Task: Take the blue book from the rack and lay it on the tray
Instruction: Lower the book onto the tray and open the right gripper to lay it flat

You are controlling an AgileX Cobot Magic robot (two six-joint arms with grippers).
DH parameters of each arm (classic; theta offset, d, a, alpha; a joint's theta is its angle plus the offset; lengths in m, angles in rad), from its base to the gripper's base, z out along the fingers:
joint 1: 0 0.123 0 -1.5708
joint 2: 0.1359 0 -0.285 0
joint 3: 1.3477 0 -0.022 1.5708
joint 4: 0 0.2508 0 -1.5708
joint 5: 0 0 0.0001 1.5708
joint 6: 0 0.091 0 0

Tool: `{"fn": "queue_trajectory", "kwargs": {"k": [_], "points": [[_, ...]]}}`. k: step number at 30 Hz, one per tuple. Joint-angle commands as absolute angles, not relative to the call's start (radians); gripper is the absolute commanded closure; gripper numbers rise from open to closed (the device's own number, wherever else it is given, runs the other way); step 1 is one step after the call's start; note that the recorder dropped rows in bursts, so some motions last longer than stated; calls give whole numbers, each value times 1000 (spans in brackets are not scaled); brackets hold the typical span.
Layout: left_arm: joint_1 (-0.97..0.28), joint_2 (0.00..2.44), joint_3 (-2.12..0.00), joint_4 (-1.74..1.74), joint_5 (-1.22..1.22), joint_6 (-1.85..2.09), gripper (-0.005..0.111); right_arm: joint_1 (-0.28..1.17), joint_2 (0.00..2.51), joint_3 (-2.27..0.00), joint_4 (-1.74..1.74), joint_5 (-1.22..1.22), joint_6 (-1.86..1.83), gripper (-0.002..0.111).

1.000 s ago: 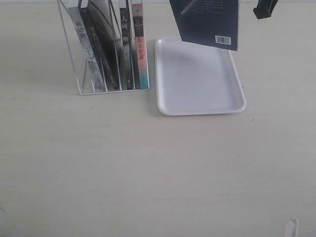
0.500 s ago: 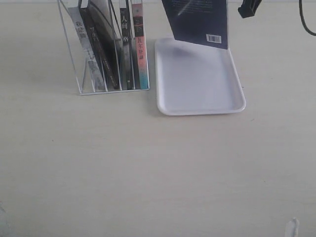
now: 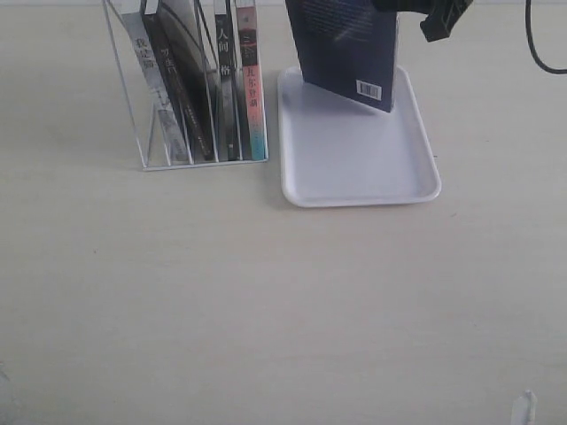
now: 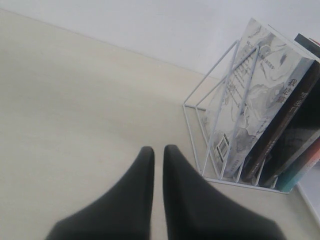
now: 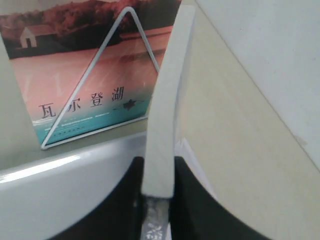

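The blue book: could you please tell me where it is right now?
In the exterior view, the blue book hangs upright from the right gripper over the far end of the tray, right of the rack.

I judge this to be an indoor robot test bench of the laboratory kind. Grounds: a broad pale beige matte tabletop (image 3: 266,310) fills my exterior view, and a plain white wall (image 4: 150,25) backs it in the left wrist view. The furnishings are props set side by side: a white thin-wire book rack (image 3: 204,165) holding several upright paperback books (image 3: 177,97), and a plain white rectangular plastic tray (image 3: 354,168).
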State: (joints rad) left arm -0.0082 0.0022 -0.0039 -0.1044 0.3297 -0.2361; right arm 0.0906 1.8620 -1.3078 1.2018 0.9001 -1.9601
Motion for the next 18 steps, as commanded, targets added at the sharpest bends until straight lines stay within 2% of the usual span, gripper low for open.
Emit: {"fn": "queue_trajectory", "kwargs": {"k": [1, 7, 10, 14, 18], "points": [[-12, 0, 0, -110, 314, -235, 101, 91, 1866, -1312, 1096, 944, -1860, 108], [-12, 0, 0, -110, 314, -235, 101, 91, 1865, -1312, 1031, 997, -1811, 107], [-12, 0, 0, -110, 314, -235, 101, 91, 1856, -1312, 1014, 1012, -1759, 93], [-12, 0, 0, -110, 314, -235, 101, 91, 1836, -1312, 955, 1019, -1675, 66], [-12, 0, 0, -110, 314, -235, 101, 91, 1817, -1312, 882, 1054, -1585, 65]]}}
